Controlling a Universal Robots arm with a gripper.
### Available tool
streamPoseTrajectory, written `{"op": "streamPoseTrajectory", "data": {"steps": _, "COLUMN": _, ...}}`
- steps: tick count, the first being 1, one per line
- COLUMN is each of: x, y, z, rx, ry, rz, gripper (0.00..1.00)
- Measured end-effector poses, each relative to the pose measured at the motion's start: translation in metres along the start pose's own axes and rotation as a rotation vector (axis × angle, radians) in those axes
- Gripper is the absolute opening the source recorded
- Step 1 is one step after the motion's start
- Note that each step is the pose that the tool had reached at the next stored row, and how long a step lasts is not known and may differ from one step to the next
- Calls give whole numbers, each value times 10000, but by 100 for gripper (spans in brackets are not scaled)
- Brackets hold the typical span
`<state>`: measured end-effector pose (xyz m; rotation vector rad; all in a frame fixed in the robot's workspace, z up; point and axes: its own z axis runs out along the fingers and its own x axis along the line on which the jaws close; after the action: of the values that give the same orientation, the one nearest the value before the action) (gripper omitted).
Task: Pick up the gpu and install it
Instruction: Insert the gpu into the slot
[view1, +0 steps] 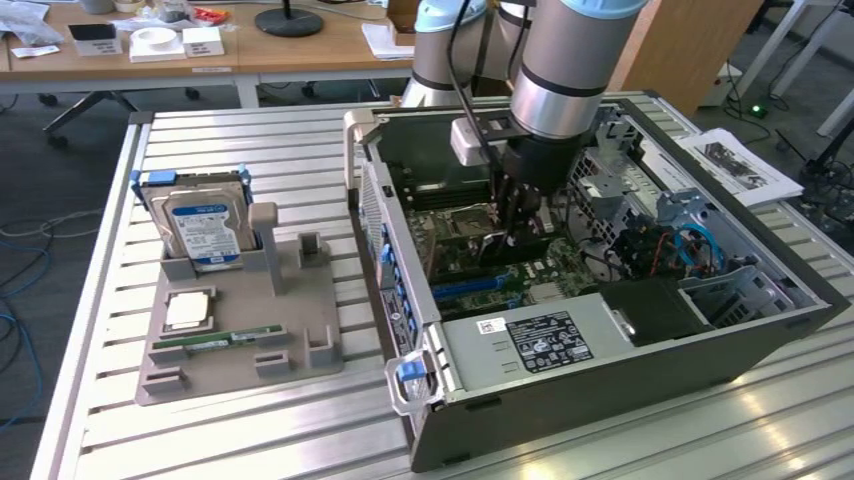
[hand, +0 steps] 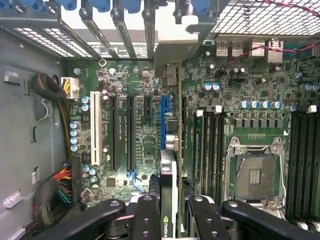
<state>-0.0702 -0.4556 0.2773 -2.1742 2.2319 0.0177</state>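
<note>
While the tool (hand: 175, 212) pinches the gpu (hand: 169, 175) edge-on, mid-frame inside the case (view1: 601, 380), pickup is done; seating in the blue slot (hand: 164, 117) looks unfinished.

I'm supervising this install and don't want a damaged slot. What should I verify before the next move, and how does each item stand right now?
1. gpu clamped between the fingers of the gripper: ok.
2. Card running parallel to the blue slot: ok.
3. Card seated in that slot: cannot tell.
4. Cable bundle away from the slot: ok.
5. Computer case lying open, side panel off: ok.
6. Hard drive standing in its holder outside the case, away from the arm: ok.
</note>
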Motion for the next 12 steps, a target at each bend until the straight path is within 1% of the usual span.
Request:
{"op": "streamPoseTrajectory", "data": {"steps": 6, "x": 34, "y": 5, "z": 0, "rx": 1, "ry": -1, "rz": 4, "gripper": 27}}
{"op": "streamPoseTrajectory", "data": {"steps": 12, "x": 37, "y": 88, "z": 0, "rx": 5, "ry": -1, "rz": 1, "gripper": 27}}
